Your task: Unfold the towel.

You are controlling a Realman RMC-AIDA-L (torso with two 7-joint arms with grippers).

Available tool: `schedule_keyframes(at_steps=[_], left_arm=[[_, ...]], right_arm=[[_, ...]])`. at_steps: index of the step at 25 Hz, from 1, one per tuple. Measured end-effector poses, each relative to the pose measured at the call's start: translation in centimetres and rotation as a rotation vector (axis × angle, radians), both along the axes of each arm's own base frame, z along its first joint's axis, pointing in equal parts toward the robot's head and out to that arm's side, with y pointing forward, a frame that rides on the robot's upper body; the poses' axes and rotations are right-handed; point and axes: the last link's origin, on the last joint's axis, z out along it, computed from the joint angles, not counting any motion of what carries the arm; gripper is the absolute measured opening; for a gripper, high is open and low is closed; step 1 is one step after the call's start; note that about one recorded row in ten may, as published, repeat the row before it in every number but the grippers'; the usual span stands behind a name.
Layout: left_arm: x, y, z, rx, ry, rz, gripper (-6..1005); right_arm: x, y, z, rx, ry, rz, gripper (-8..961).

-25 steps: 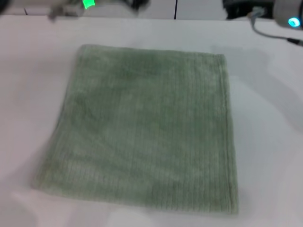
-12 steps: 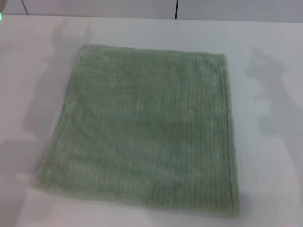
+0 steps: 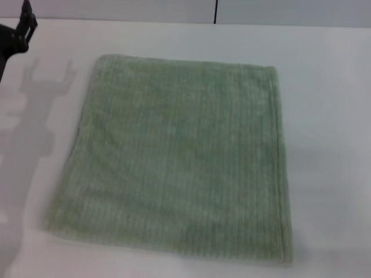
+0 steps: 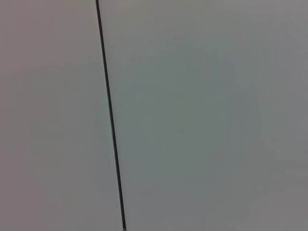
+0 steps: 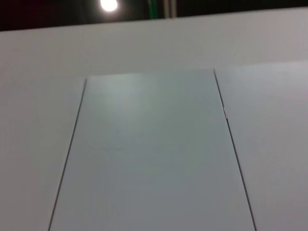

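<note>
You will find the towel (image 3: 174, 156) lying flat on the white table (image 3: 330, 116), spread as a single roughly square sheet with all four hemmed edges exposed and no fold line or doubled layer visible in the head view. Compared with one second ago, the towel has not shifted: its outline and its position on the table match across the three head frames. What has changed is the arms. One second ago, parts of both arms were blurred along the far edge of the table; half a second ago only their shadows fell beside the towel; now the right arm is out of the head view altogether, and only a dark part of the left arm (image 3: 14, 35) shows at the far left corner, well apart from the towel, with its shadow on the table beside the towel's left edge. You cannot tell from this whether the left gripper is spread or pressed together, since its fingers are not distinguishable, and the right gripper does not appear in any current view. The left wrist view shows only a plain pale surface crossed by a thin dark seam (image 4: 109, 115); the right wrist view shows pale panels (image 5: 149, 154) with a bright lamp (image 5: 109, 4) beyond them. Neither shows the towel. Judge the task as effectively complete: the towel is open and nothing holds it. Treat the arm withdrawal as the closing step.
</note>
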Motion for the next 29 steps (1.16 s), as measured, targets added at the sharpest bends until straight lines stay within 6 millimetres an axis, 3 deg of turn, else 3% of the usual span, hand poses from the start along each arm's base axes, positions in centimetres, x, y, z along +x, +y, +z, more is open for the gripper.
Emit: schedule_keyframes(at_steps=[3,5,9,14,29], left_arm=[[0.0,0.0,0.0,0.000,0.000,0.000,798],[-1.4,-0.6,-0.8,-0.036,-0.001,0.043,798],[-1.7,-0.7,-1.1,-0.046,0.010,0.055,799],[-1.9,-1.0,-1.6,-0.066,0.010,0.059,798],[-1.5,-1.1,-2.4,-0.099,0.022,0.038,799]], right_arm=[[0.2,0.1,-0.1,-0.011,-0.002,-0.013,36],[0.4,0.3,-0.5,-0.038,-0.002,-0.038,99],[0.5,0.3,-1.0,-0.068,-0.010,-0.046,224],[0.3,-0.1,-1.9,-0.087,-0.068,-0.054,450],[0.1,-0.3,-2.6,-0.089,-0.105,-0.084,845]])
